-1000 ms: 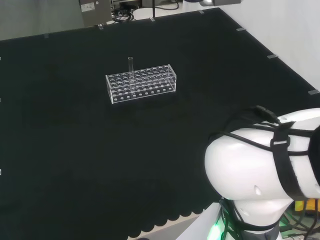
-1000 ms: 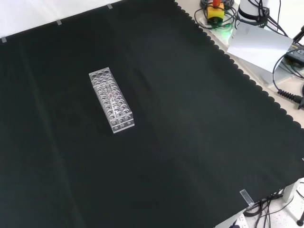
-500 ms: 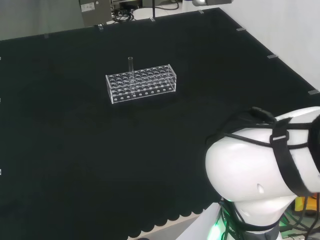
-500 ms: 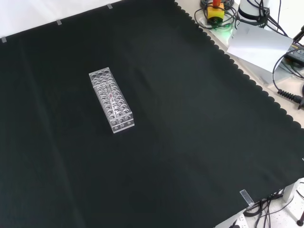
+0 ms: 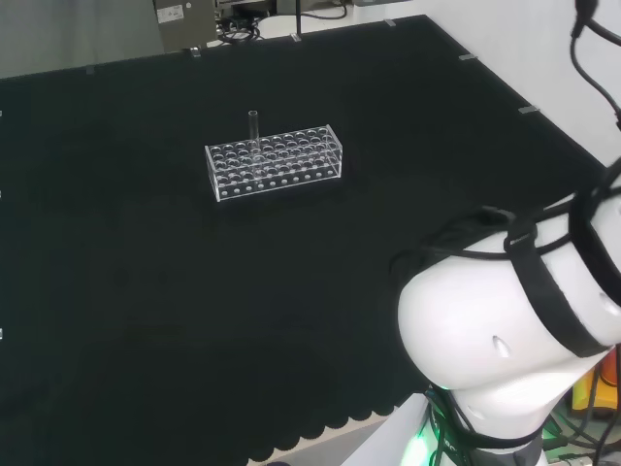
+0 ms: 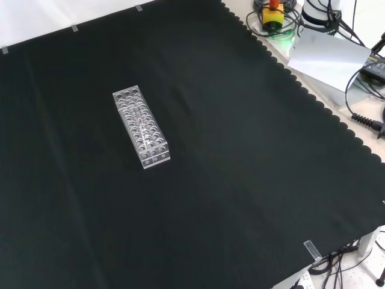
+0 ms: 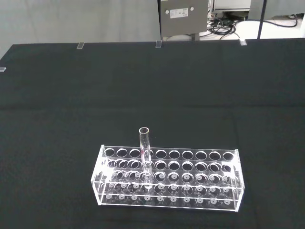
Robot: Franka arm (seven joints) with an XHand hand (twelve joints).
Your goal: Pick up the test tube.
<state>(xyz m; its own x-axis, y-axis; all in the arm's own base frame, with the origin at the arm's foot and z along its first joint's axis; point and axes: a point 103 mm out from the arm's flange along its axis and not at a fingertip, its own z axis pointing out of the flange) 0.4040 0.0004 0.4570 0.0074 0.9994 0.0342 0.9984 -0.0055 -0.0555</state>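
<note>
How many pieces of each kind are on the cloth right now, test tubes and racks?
Test tube: 1, standing upright in the rack
Clear rack: 1
Total: 2

This is a robotics lab. A wide worktop [image 6: 240, 180] is draped in black cloth with a scalloped edge, held at its borders by small clear clips [image 6: 310, 248]. A clear plastic rack [image 6: 141, 126] with one glass test tube [image 7: 145, 152] upright in it stands toward the worktop's far side in the head view. Off the cloth's corner, cables [image 6: 361, 114] trail beside a yellow and red stop button [image 6: 272, 13]. A white robot arm [image 5: 505, 330] strapped with black cabling rises at the near edge, and grey equipment [image 7: 183, 16] stands behind the far edge.
</note>
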